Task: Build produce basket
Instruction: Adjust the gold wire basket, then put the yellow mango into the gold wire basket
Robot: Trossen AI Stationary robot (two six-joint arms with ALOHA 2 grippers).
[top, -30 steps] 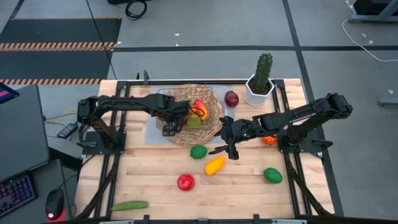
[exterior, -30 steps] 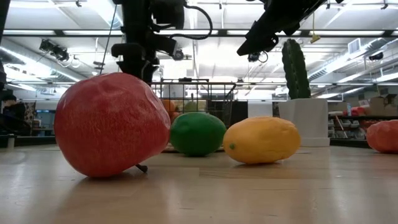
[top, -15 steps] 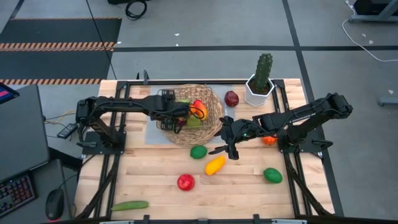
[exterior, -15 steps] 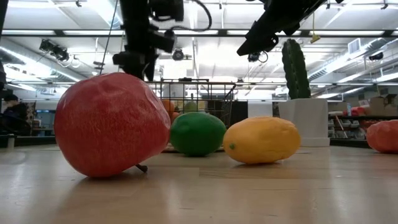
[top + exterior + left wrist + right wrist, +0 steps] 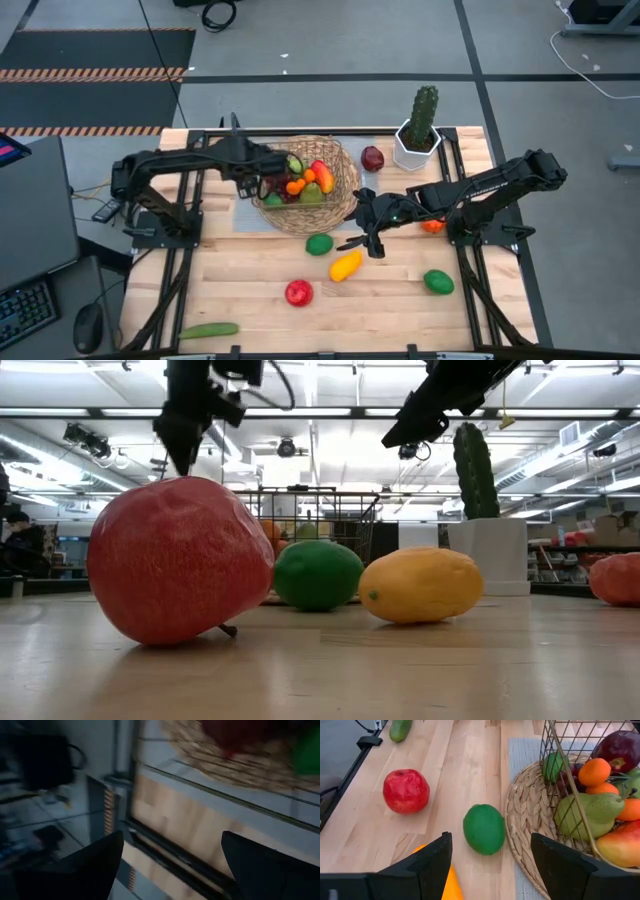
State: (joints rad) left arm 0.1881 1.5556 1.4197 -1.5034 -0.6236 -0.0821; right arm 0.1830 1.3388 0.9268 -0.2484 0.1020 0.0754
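The wire basket (image 5: 342, 196) sits at the table's far middle. It holds several pieces of produce, among them a pear (image 5: 585, 815), oranges (image 5: 594, 772) and a dark purple fruit (image 5: 620, 749). My left gripper (image 5: 256, 182) (image 5: 170, 840) hangs open and empty over the basket's left rim. My right gripper (image 5: 366, 243) (image 5: 491, 840) hovers open and empty to the right of the green lime (image 5: 319, 243) (image 5: 484, 828). The lime, the yellow fruit (image 5: 345, 265) and the red fruit (image 5: 298, 292) rest on the wood.
A cucumber (image 5: 208, 330) lies at the near left and a green fruit (image 5: 438, 282) at the near right. A dark red fruit (image 5: 372, 157) sits beside the potted cactus (image 5: 420, 130) at the far right. An orange fruit (image 5: 432, 226) shows under the right arm.
My left gripper has drawn back from over the basket's middle toward the table's left edge, rising and turning as it went. The fruits it covered in the basket now show. My right gripper has kept still.
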